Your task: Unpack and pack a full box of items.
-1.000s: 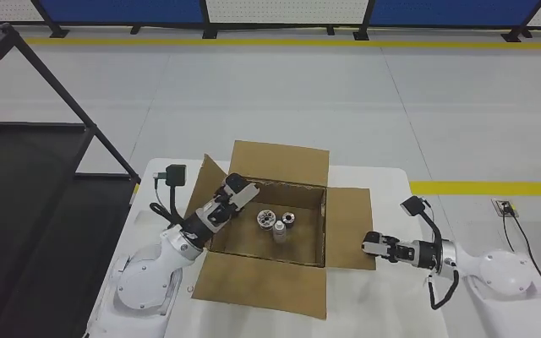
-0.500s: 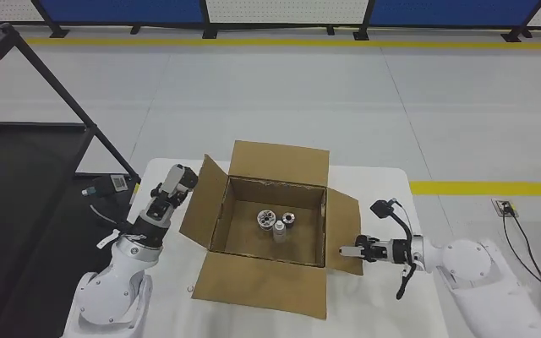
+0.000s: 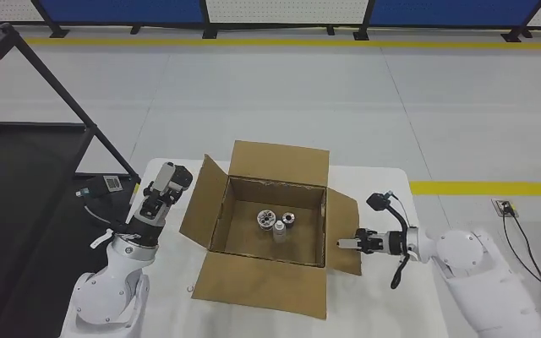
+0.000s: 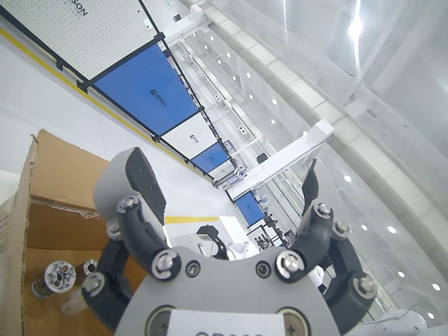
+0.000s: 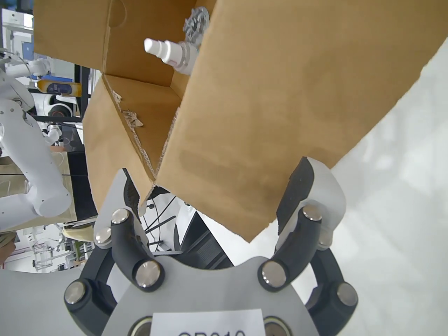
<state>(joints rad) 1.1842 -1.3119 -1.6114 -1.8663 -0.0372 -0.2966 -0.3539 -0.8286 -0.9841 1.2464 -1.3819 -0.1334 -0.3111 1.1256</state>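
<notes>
An open cardboard box (image 3: pixel 269 279) stands mid-table with its flaps spread. Inside stand a toothed metal disc (image 3: pixel 265 220), a small metal cylinder (image 3: pixel 288 220) and a white bottle (image 3: pixel 279 233); the bottle (image 5: pixel 164 50) and the disc (image 4: pixel 59 274) also appear in the wrist views. My left gripper (image 3: pixel 176 176) is open, outside the box beside the left flap (image 3: pixel 196 207), and tilted upward (image 4: pixel 224 166). My right gripper (image 3: pixel 342 245) is open at the right flap (image 3: pixel 342 228). The flap's corner (image 5: pixel 252 190) sits between its fingers (image 5: pixel 302 183).
The white table (image 3: pixel 380 182) has bare room right of the box and along its back edge. A black metal frame (image 3: pixel 51 101) stands off the table's left side. A small tag (image 3: pixel 112 182) hangs near the left arm.
My left arm pulled out of the box and swung to the left, its gripper tipping upward. My right gripper moved in to the right flap, which now stands more upright.
</notes>
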